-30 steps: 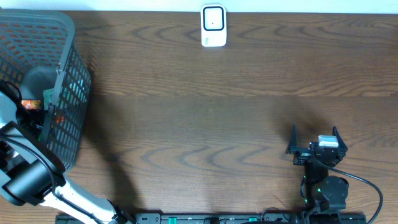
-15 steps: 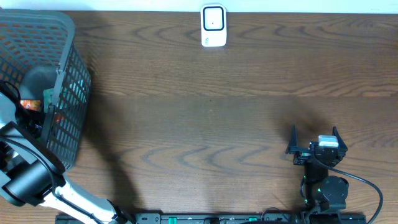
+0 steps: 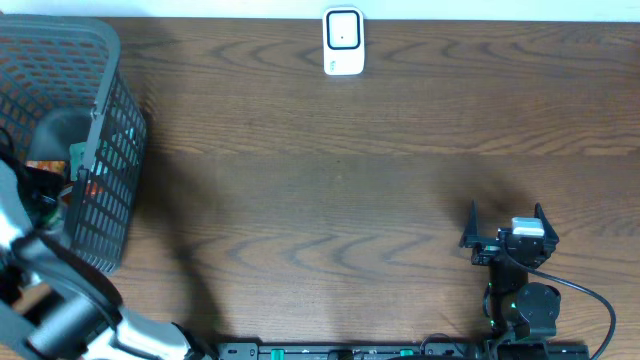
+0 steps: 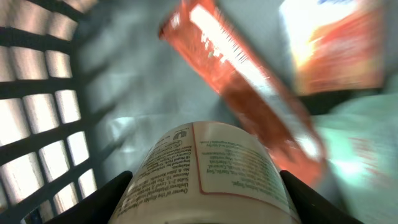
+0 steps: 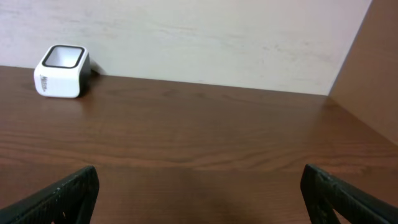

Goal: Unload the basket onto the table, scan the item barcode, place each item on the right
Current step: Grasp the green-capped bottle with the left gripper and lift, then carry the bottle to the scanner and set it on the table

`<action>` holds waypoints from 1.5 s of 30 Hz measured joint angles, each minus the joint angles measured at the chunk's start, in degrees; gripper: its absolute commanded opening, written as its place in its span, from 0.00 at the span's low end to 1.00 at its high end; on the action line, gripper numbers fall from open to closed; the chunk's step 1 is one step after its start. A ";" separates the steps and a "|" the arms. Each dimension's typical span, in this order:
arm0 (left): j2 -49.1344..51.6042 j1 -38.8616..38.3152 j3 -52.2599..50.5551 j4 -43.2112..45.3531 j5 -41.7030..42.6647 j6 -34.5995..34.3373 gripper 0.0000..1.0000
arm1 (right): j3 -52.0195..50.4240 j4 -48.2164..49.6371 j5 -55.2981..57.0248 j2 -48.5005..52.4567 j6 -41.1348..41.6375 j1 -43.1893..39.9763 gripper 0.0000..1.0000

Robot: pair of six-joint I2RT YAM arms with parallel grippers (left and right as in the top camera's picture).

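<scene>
In the left wrist view, a white round container [image 4: 211,165] with a red-bordered printed label fills the bottom centre. My left gripper [image 4: 205,202] is shut on it, with a dark finger pressed against each side. It is inside the grey basket [image 3: 108,120], where the overhead view shows only the left arm [image 3: 20,215] reaching in. No barcode shows on the visible part of the label. The white scanner [image 3: 343,42] stands at the table's far edge and also appears as the scanner [image 5: 61,71] in the right wrist view. My right gripper [image 3: 506,216] is open and empty near the front right.
Under the container lie a red-orange packet [image 4: 242,81], an orange box [image 4: 336,43] and a pale bag [image 4: 364,137]. The basket's lattice wall [image 4: 37,93] is close on the left. Bare wooden table [image 3: 330,190] lies between the basket and the scanner.
The left jaws have closed from wide open onto the white container. The left arm has shifted in the basket and now looks larger and blurred from overhead. The right arm is still.
</scene>
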 measured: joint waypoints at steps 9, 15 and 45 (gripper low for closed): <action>-20.52 0.07 0.20 4.59 14.53 -4.81 0.59 | 0.00 0.00 -0.02 0.00 0.00 0.00 0.99; -29.35 -1.29 0.28 14.23 33.90 -10.21 0.60 | 0.00 0.00 -0.02 0.00 0.00 0.00 0.99; -4.74 -64.39 0.28 9.33 18.43 -21.42 0.60 | 0.00 0.00 -0.20 0.00 -0.02 0.00 0.99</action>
